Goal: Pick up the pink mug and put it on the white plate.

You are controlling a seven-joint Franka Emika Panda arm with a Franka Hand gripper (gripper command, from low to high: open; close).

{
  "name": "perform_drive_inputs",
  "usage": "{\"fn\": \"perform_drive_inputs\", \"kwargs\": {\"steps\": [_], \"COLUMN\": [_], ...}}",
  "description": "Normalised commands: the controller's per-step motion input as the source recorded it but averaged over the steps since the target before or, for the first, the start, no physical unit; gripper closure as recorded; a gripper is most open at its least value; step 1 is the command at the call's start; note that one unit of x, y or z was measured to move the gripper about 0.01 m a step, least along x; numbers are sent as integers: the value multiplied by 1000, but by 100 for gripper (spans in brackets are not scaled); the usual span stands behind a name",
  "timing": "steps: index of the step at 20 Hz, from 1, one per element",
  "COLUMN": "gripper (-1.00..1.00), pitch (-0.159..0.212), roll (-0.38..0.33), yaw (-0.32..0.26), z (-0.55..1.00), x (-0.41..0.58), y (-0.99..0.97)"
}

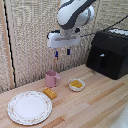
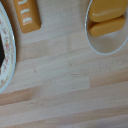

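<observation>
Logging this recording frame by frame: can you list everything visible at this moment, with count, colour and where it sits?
pink mug: one, dusty pink, upright on the table, behind the yellow block.
white platter: one, white with speckled rim, on the table at the exterior view's left front.
yellow block: one, orange-yellow, between mug and platter.
small bowl: one, white with yellow contents, on the exterior view's right of the mug.
black appliance: one, black, at the table's back on the exterior view's right.
wooden table: one, light wood.
gripper: one, white with dark and blue fingers, above the mug, holding nothing, jaws apart.
</observation>
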Motion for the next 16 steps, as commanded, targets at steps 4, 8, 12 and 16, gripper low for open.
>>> {"fn": "perform_drive_inputs", "kwargs": {"steps": [4,8,12,16], "gripper": [-100,-100,-100,-100], "pitch": [17,5,27,44], "roll": [6,0,0,-23], "yaw": [17,27,32,37], "z": [-122,-174,-234,-314], "x": [603,522,466,454], "y": [-180,-148,-127,-79]}}
